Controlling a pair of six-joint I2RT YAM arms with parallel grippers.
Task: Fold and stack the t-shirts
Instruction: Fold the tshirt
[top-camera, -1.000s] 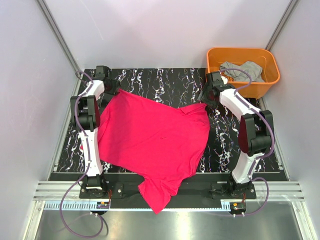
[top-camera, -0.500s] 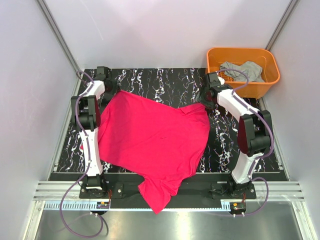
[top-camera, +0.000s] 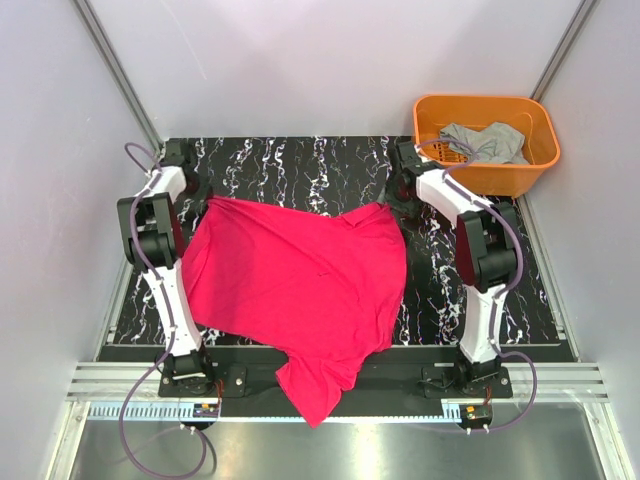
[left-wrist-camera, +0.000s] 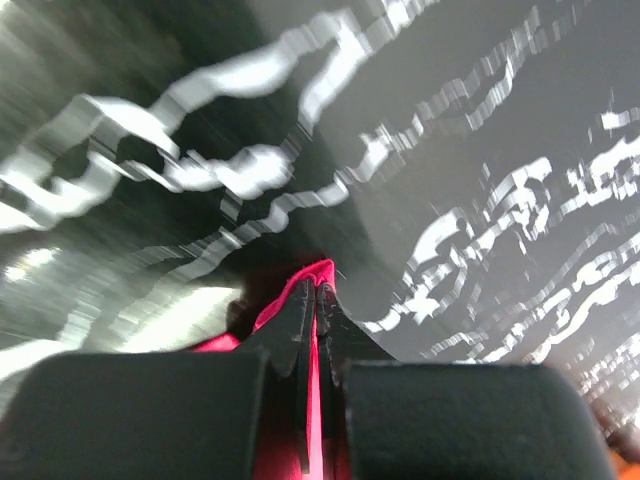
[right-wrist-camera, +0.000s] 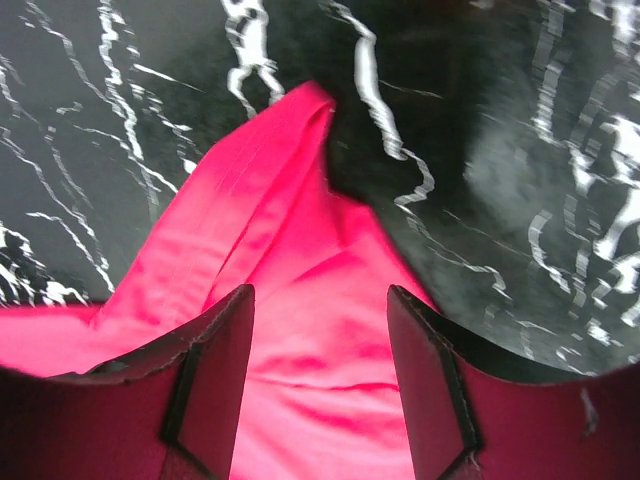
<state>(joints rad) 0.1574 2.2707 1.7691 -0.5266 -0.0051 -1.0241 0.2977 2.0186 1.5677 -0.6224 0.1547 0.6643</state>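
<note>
A red t-shirt (top-camera: 300, 280) lies spread on the black marble table (top-camera: 300, 160), its lower part hanging over the near edge. My left gripper (top-camera: 193, 191) is at the shirt's far left corner and is shut on a fold of the red fabric (left-wrist-camera: 322, 270); its jaws (left-wrist-camera: 315, 295) are pressed together on the cloth. My right gripper (top-camera: 398, 188) is at the shirt's far right corner, open, with the red cloth (right-wrist-camera: 300, 230) lying under the gap between its fingers (right-wrist-camera: 318, 292).
An orange basket (top-camera: 430, 120) stands at the far right on the table, with a grey t-shirt (top-camera: 487, 140) in it. Grey walls stand close on both sides. A metal rail runs along the near edge.
Both arms have moved to the left. The shirt's far edge has shifted left with the left gripper, and its far right corner now lies further left.
</note>
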